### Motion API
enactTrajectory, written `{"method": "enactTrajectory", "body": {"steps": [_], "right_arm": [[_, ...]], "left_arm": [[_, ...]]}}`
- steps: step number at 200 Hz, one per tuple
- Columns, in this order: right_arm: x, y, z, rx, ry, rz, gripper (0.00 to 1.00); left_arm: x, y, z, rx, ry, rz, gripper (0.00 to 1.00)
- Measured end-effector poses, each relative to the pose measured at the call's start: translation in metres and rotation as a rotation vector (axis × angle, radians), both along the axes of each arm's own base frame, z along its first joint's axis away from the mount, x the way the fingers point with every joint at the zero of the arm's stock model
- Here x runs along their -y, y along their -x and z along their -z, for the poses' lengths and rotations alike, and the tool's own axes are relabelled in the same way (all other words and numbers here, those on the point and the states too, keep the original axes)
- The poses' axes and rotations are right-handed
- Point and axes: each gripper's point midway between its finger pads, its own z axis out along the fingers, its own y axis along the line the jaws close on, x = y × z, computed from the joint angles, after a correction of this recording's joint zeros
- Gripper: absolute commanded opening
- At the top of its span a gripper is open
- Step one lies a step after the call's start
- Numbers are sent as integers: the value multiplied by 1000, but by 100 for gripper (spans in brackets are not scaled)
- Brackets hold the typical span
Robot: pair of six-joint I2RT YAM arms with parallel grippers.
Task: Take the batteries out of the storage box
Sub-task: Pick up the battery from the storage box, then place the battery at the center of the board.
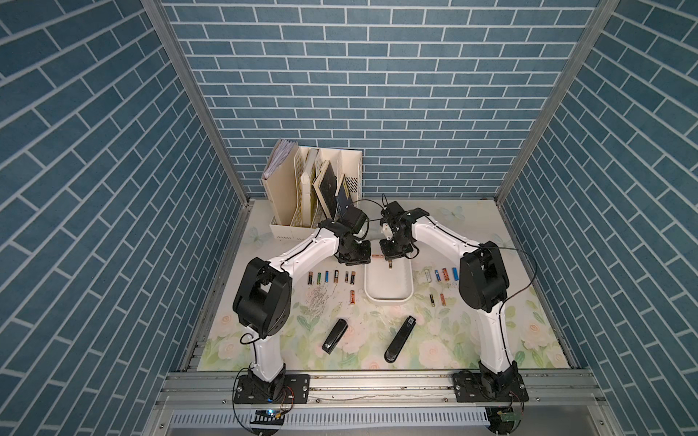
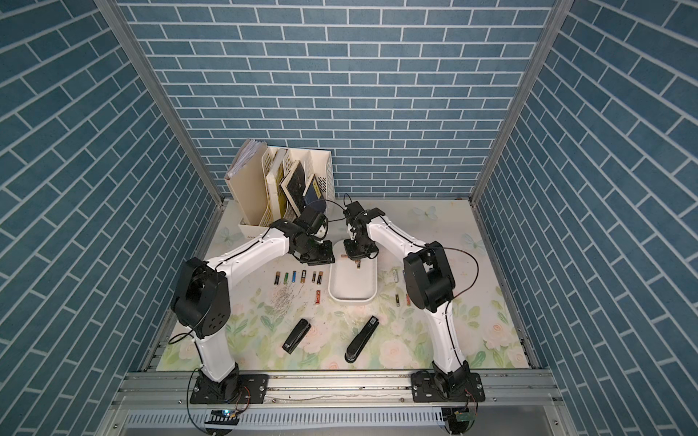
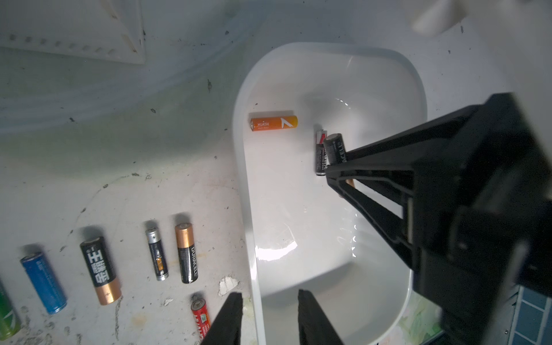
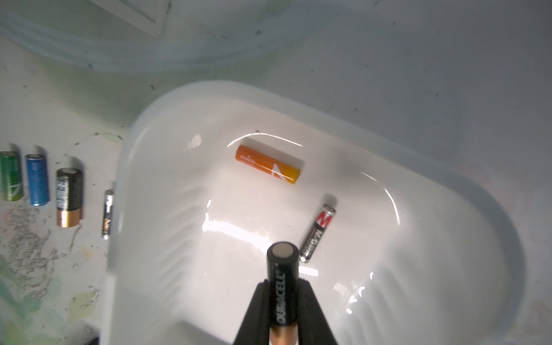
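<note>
Right gripper [image 4: 282, 283] clamped on a black-and-copper cylindrical battery [image 4: 280, 263] above the far end of the shallow white plastic storage box [image 4: 433, 209]; left gripper [image 3: 268, 319], jaws apart, empty.

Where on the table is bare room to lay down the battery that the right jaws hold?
Free: the mat between the left stapler and the right stapler, on the near side of the storage box; also the far corner beyond the right battery row. Crowded: the left battery row.
</note>
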Motion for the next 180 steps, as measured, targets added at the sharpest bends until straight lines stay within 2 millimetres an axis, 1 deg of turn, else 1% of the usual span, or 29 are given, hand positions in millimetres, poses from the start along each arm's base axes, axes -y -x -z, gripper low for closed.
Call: {"method": "enactTrajectory", "body": {"steps": [15,28,48,59,88,118,131,158,180], "right_arm": [[2,2,-15,18,-13,5,14],[7,5,-24,27,-16,10,14],[19,14,-29,20,-7,20,14],[30,20,-30,11,2,31,14],[67,32,-34,-6,28,85,14],[113,42,-42,4,53,167,14],[133,50,-43,2,67,201,13],[170,69,-36,-21,95,265,14],[190,86,-25,-52,119,292,14]], "left_arm": [[0,-1,-1,3,5,4,37],[1,-1,-1,4,9,8,37],[0,-2,-1,3,12,11,37],[0,-2,-1,3,14,11,37],[0,-3,-2,3,18,14,37],[1,-6,-3,9,20,19,37],[3,-7,-3,10,22,22,37],[4,-7,-1,2,29,28,37],[6,-6,-2,-2,36,31,37]]}}
